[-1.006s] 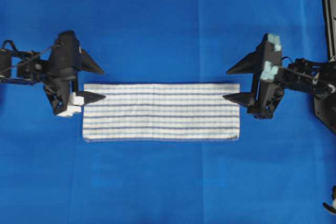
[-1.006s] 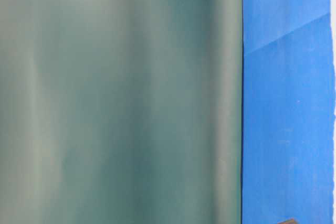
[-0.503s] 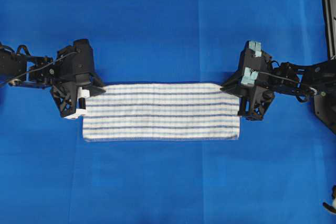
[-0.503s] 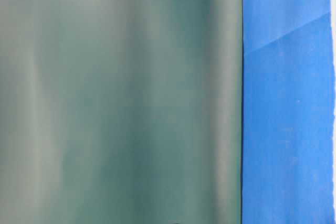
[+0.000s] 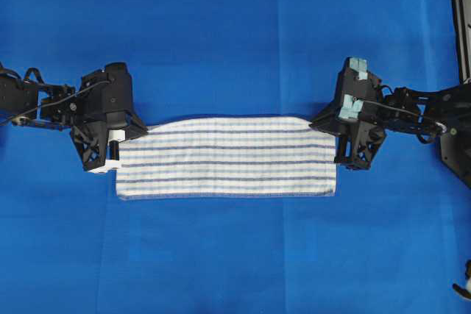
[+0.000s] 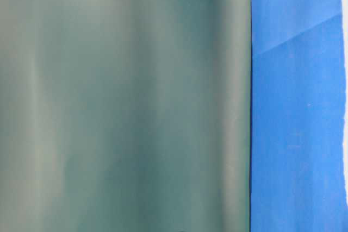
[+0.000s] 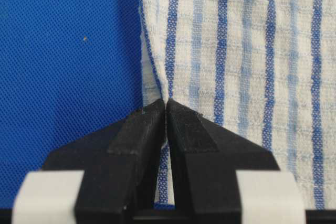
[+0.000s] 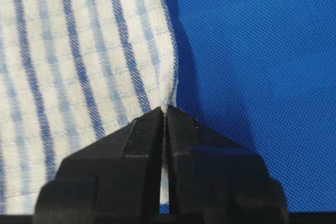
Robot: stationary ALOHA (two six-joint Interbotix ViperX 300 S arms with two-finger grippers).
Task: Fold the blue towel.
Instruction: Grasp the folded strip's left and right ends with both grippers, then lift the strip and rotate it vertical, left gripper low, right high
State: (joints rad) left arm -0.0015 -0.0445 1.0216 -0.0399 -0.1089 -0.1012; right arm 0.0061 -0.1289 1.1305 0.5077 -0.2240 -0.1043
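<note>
1. On my far left in the overhead view, the left gripper [image 5: 136, 131] sits at the towel's upper-left corner, its black arm reaching in from the left edge of the blue table covering [image 5: 235, 34].
2. My left wrist view shows the left gripper [image 7: 166, 102] with its two black fingers [image 7: 139, 129] pressed together, clenched on a pinch of the striped cloth right at the towel's edge; the fabric puckers upward where it enters the jaws.
3. In the middle lies the blue towel [image 5: 227, 157], a long white rectangle with dark-blue and pale stripes running along its length. It rests flat on the table covering, stretched between the two arms, with its far long edge drawn up slightly at both corners.
4. On the right, the right gripper [image 5: 318, 118] meets the towel's upper-right corner, its arm coming in from the right side.
5. My right wrist view shows the right gripper [image 8: 165, 108] likewise clamped on the towel's edge, cloth gathered into a small crease between the closed fingers [image 8: 142, 135].
6. The table-level view gives me only a blurred grey-green surface [image 6: 125, 101] beside a strip of blue.
</note>
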